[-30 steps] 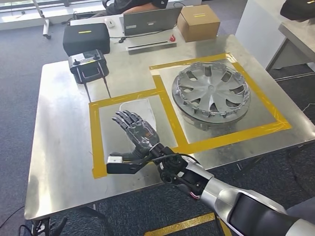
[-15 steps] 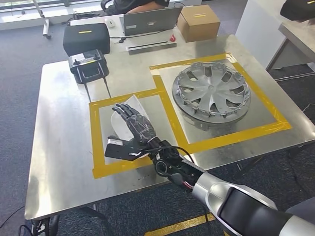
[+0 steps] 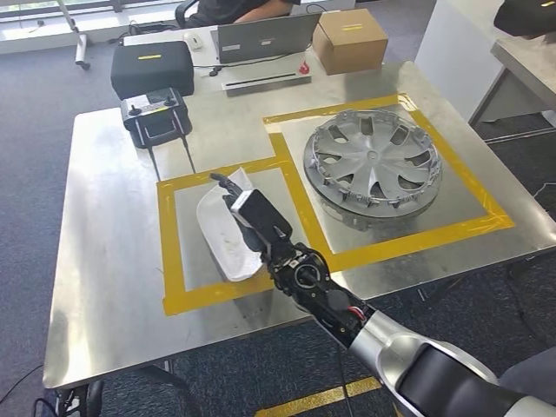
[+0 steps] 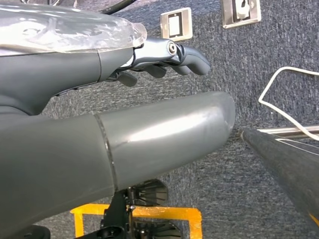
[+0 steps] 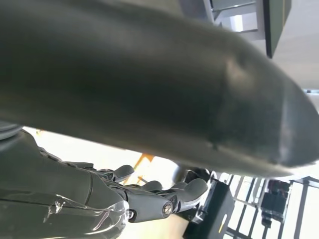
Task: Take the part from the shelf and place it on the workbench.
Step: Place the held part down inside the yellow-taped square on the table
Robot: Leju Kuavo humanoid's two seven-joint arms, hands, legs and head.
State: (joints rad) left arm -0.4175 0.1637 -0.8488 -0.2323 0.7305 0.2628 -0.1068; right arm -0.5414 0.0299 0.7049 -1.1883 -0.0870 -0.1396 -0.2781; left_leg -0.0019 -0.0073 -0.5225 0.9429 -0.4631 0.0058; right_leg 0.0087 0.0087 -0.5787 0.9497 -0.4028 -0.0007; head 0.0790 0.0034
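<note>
Big brushed-steel workbench [image 3: 105, 261] first, shiny and glare-streaked, marked off with yellow tape [image 3: 169, 252] into two rectangles. Sitting flat in the larger taped box: a silver plastic hubcap [image 3: 373, 163], round, spoked with wedge cutouts, same spot as a second ago. Behind it on the bench, a black hard case [image 3: 152, 68] with a yellow label, a black controller [image 3: 156, 111] with two thin antennas lying toward the tape, a grey laptop [image 3: 266, 36] and a plain cardboard box [image 3: 350, 39]. Dark grey carpet all round. Now the change: right hand [image 3: 252, 217] rolled over compared with a second ago, when it hung back-of-hand up over the smaller box with fingers fanned and thumb jutting left; now on edge, thumb side up, lower and further forward over that box, resting on or right over the part [image 3: 222, 228], can't tell which. Part itself more visible than before: a thin white glossy piece, curved like a shallow shell with a rounded edge, lying inside the smaller taped rectangle, partly hidden under the hand. Half a second ago its top and left side showed around the hand. Fingers straight-ish and side by side in the right wrist view, dark jointed metal-and-plastic, not wrapped around anything visible; no clear grip on the part. Left hand [image 4: 165, 55] down by the floor in its wrist view, smooth grey thumb, darker fingers loosely extended, holding nothing, carpet and a white cable [image 4: 285, 99] below.
</note>
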